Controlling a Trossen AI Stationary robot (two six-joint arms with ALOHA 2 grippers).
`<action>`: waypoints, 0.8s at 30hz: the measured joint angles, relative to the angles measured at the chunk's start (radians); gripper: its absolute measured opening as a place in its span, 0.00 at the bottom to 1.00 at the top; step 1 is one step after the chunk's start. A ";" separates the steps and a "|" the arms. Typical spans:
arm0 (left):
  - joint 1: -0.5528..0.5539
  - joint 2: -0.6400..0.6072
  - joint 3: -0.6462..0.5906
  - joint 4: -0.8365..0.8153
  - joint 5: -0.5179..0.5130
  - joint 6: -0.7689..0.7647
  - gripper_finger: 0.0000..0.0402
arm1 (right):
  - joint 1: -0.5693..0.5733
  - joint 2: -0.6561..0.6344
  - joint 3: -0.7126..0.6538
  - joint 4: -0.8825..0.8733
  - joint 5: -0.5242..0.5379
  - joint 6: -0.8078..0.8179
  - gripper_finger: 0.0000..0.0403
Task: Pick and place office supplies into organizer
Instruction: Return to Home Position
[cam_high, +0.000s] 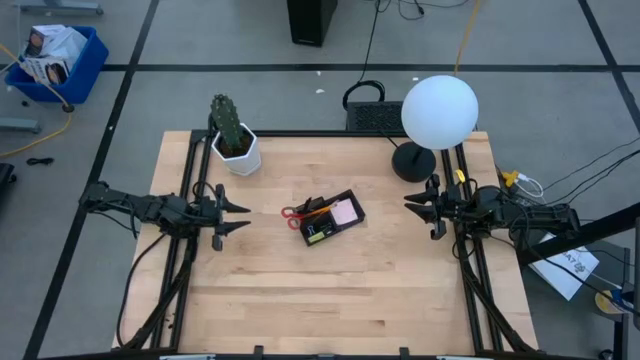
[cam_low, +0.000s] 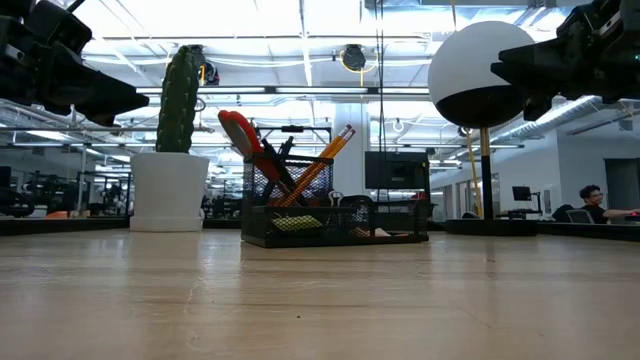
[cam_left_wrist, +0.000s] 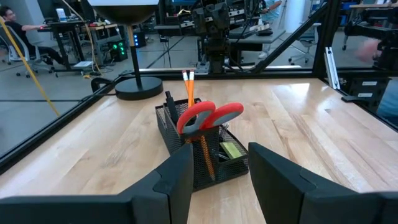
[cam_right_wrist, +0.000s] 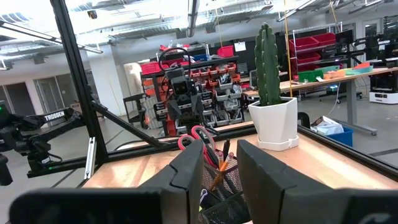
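The black mesh organizer stands at the table's middle. Red-handled scissors stand in its tall cup, handles up, leaning on the rim, with orange pencils and black pens beside them. A pink sticky-note pad lies in a low compartment. My left gripper hovers open to the organizer's left, pointing at it, nothing between its fingers. My right gripper hovers open to the organizer's right, also facing it and holding nothing. Both are well above the tabletop in the low view.
A cactus in a white pot stands at the far left of the table. A lamp with a white globe and a black base stands at the far right. Bare wood lies toward the near edge.
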 joint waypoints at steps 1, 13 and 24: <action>0.000 0.000 0.000 0.000 0.000 0.000 0.40 | 0.000 0.000 0.000 0.000 0.000 0.000 0.22; 0.000 0.000 0.000 0.000 0.000 0.000 0.40 | 0.000 0.000 0.000 0.000 0.000 0.000 0.23; 0.000 0.000 0.000 0.000 0.000 0.000 0.40 | 0.000 0.000 0.000 0.000 0.000 0.000 0.22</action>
